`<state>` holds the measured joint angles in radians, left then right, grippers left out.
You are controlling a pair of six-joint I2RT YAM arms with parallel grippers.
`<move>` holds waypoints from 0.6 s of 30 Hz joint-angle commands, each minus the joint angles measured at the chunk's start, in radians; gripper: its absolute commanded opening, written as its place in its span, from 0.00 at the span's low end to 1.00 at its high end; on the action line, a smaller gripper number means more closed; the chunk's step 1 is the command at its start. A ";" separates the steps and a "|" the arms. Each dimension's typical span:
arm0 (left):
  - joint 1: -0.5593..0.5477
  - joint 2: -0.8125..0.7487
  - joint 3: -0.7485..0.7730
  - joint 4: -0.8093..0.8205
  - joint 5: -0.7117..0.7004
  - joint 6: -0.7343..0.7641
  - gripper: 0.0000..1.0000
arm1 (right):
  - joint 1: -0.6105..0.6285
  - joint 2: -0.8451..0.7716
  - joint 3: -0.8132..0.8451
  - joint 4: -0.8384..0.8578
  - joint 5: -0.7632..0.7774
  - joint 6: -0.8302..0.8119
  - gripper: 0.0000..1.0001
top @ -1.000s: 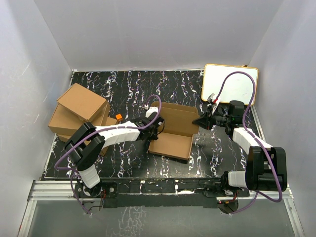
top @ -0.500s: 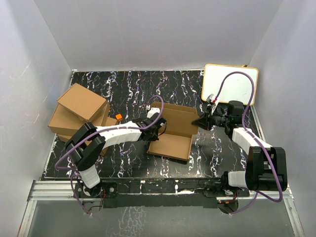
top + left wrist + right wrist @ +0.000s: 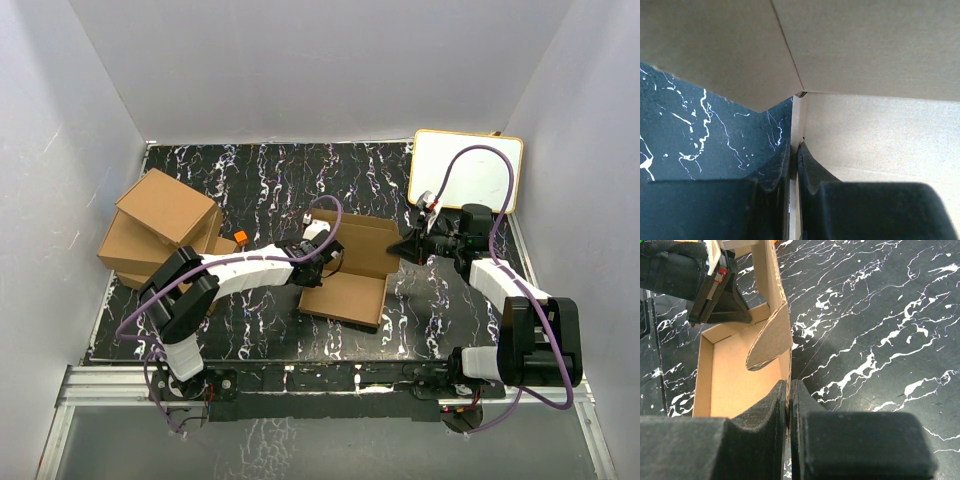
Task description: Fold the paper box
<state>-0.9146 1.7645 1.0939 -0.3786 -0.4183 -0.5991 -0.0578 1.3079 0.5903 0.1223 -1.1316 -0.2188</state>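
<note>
The paper box (image 3: 348,292) lies open in the middle of the table, a shallow brown cardboard tray with its lid panel (image 3: 365,240) raised at the far side. My left gripper (image 3: 318,260) is shut on the tray's left side wall (image 3: 796,115), one finger inside and one outside. My right gripper (image 3: 404,243) is shut on the raised lid's right edge. In the right wrist view a rounded tuck flap (image 3: 771,340) leans inward over the box floor (image 3: 735,385).
Ready-made brown cardboard boxes (image 3: 160,225) are piled at the left, with a small orange thing (image 3: 241,238) beside them. A white board with a yellow rim (image 3: 466,170) lies at the back right. The black marbled tabletop (image 3: 260,170) is enclosed by white walls.
The left gripper has closed onto the box's left wall. The right gripper has kept its grip and place.
</note>
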 commanded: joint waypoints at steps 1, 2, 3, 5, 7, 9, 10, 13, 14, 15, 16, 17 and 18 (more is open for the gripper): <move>0.013 0.020 -0.026 -0.180 -0.078 0.048 0.00 | -0.019 -0.042 0.010 0.082 -0.005 -0.022 0.08; 0.013 0.023 -0.025 -0.177 -0.071 0.043 0.00 | -0.018 -0.042 0.009 0.083 -0.005 -0.022 0.08; 0.012 0.026 -0.024 -0.177 -0.065 0.037 0.04 | -0.018 -0.041 0.009 0.084 -0.006 -0.021 0.08; 0.013 0.017 -0.023 -0.174 -0.056 0.026 0.10 | -0.019 -0.041 0.009 0.084 -0.008 -0.021 0.08; 0.013 -0.007 -0.025 -0.166 -0.050 0.016 0.14 | -0.018 -0.041 0.008 0.085 -0.008 -0.019 0.08; 0.013 -0.036 -0.027 -0.157 -0.039 0.011 0.19 | -0.017 -0.043 0.009 0.085 -0.009 -0.020 0.08; 0.013 -0.050 -0.029 -0.149 -0.032 0.009 0.21 | -0.019 -0.042 0.008 0.085 -0.009 -0.020 0.08; 0.012 -0.088 -0.038 -0.130 -0.010 0.001 0.24 | -0.018 -0.042 0.008 0.084 -0.009 -0.020 0.08; 0.013 -0.094 -0.041 -0.126 -0.005 -0.002 0.25 | -0.018 -0.042 0.009 0.085 -0.009 -0.020 0.08; 0.013 -0.099 -0.045 -0.121 0.003 -0.005 0.27 | -0.017 -0.041 0.009 0.085 -0.009 -0.020 0.08; 0.013 -0.106 -0.049 -0.115 0.014 -0.009 0.28 | -0.017 -0.040 0.008 0.085 -0.009 -0.020 0.08; 0.013 -0.110 -0.056 -0.108 0.025 -0.013 0.29 | -0.018 -0.040 0.009 0.084 -0.009 -0.021 0.08; 0.013 -0.115 -0.063 -0.102 0.037 -0.018 0.30 | -0.019 -0.041 0.009 0.083 -0.010 -0.020 0.08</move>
<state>-0.9119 1.7073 1.0645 -0.4084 -0.3965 -0.6086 -0.0601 1.3079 0.5896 0.1246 -1.1362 -0.2146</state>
